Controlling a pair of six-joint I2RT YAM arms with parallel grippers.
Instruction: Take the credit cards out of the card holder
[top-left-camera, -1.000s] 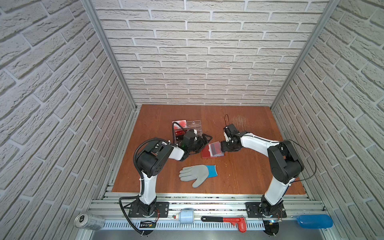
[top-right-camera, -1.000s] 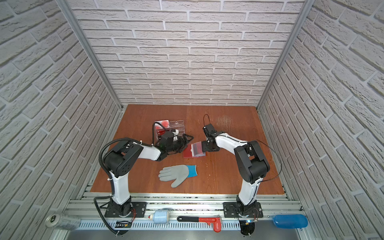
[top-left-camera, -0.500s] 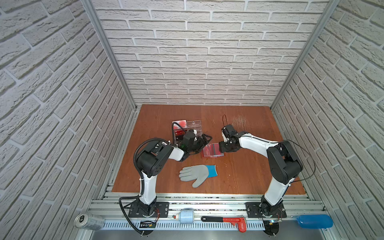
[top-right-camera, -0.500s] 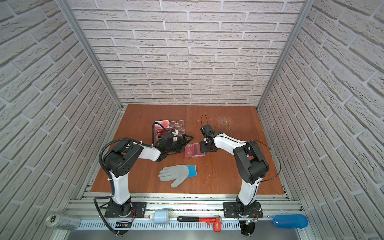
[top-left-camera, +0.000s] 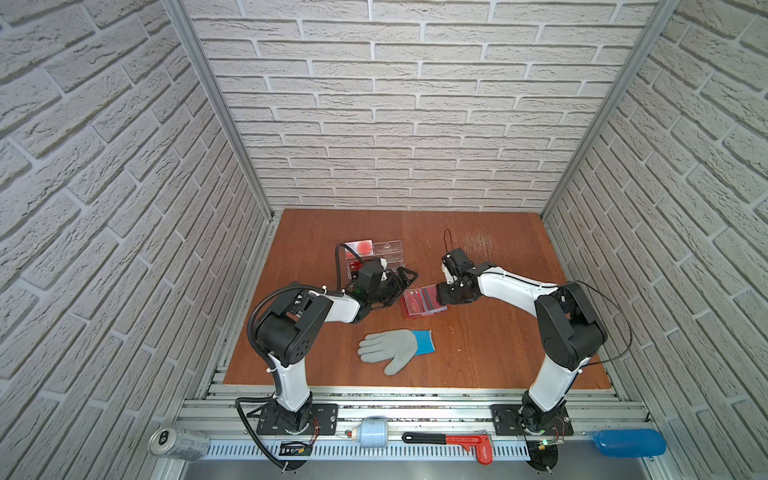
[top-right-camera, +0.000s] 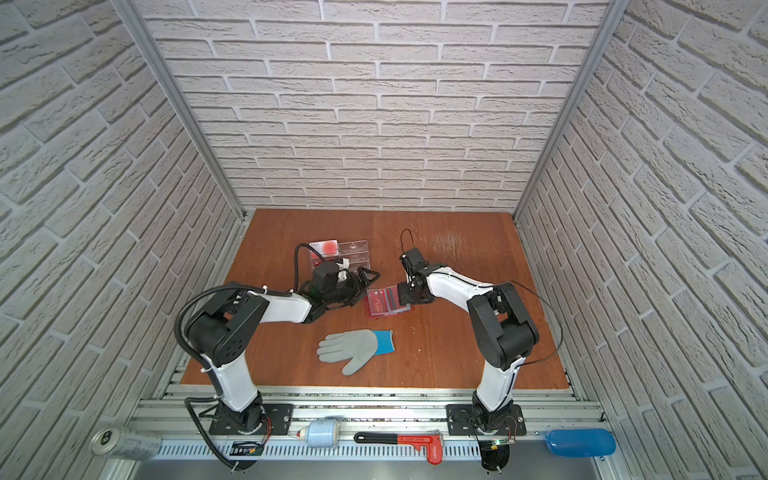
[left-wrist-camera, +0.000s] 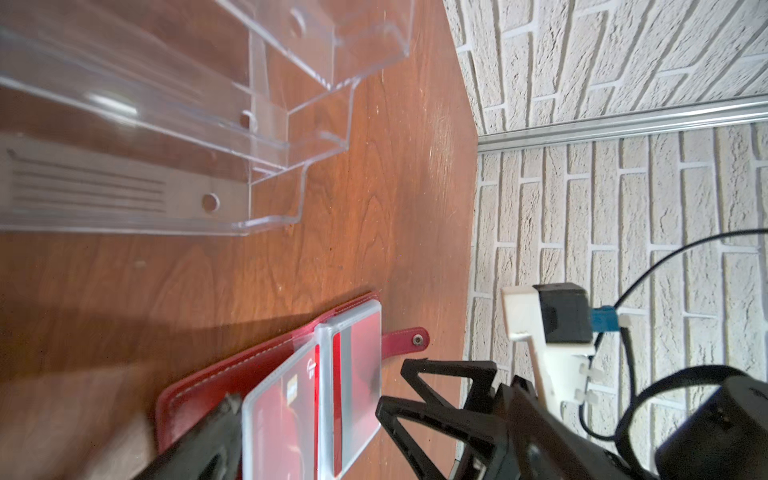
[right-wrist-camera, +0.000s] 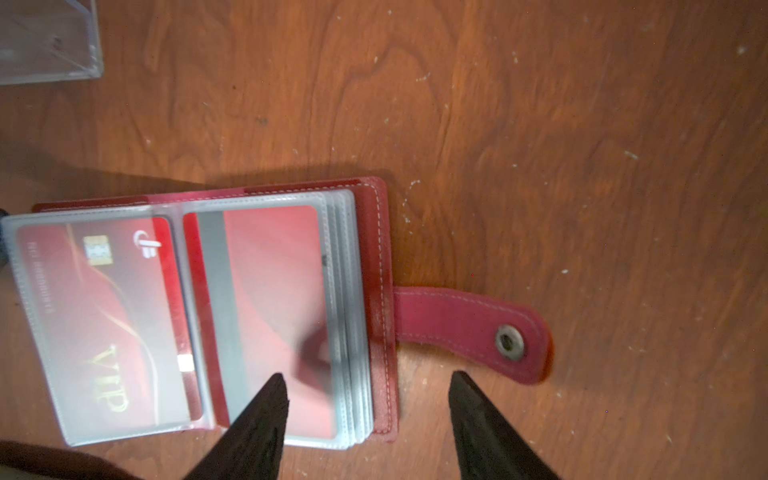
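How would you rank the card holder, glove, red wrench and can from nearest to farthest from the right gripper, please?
From the right gripper, in a top view:
1. card holder, at its fingertips, mid-table.
2. glove, nearer the front, slightly left.
3. red wrench, on the front rail.
4. can, front-left corner, off the table.

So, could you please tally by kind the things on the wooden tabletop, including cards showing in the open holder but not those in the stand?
Card holder: 1
Red cards in its sleeves: 2
Clear stand: 1
Glove: 1
Total: 5
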